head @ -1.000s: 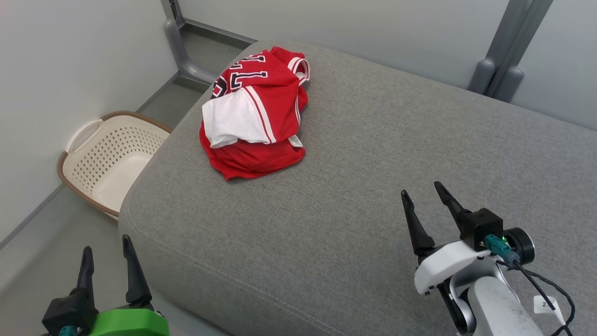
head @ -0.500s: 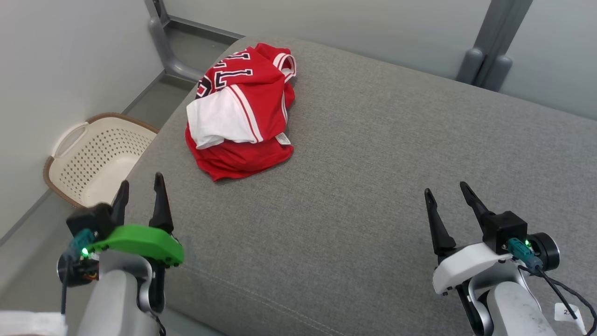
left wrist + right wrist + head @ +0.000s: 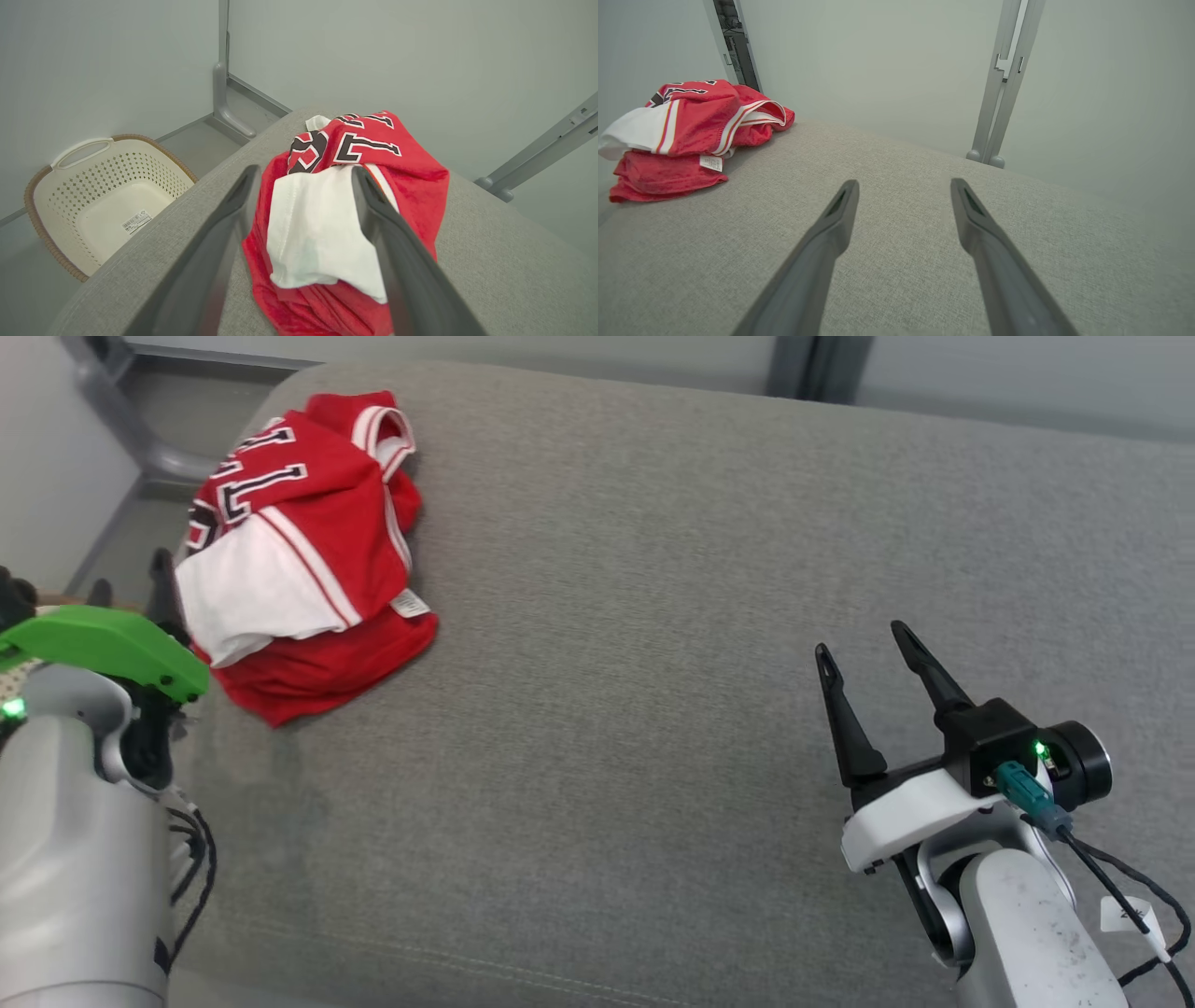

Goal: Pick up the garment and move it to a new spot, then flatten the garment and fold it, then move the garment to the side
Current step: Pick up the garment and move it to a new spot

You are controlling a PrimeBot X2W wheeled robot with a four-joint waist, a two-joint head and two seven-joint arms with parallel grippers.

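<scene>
The garment (image 3: 308,551) is a red jersey with white trim, black lettering and a white inner panel, lying bunched at the far left of the grey cushion (image 3: 653,616). My left gripper (image 3: 131,574), under a green cover, is open just left of the garment's near edge. In the left wrist view the garment (image 3: 397,154) lies just beyond the spread fingers of the left gripper (image 3: 304,170), apart from them. My right gripper (image 3: 862,639) stands open over bare cushion at the near right, far from the garment (image 3: 691,116). The right gripper (image 3: 904,182) holds nothing.
A cream perforated laundry basket (image 3: 70,200) sits on the floor left of the cushion, below its edge. Grey metal posts (image 3: 1004,93) stand against the pale wall behind. The cushion's left edge runs right beside the garment.
The head camera has swung, so the whole picture shifted and the garment now sits further left. My left gripper has moved forward, up to the garment's left side. The right gripper stays open.
</scene>
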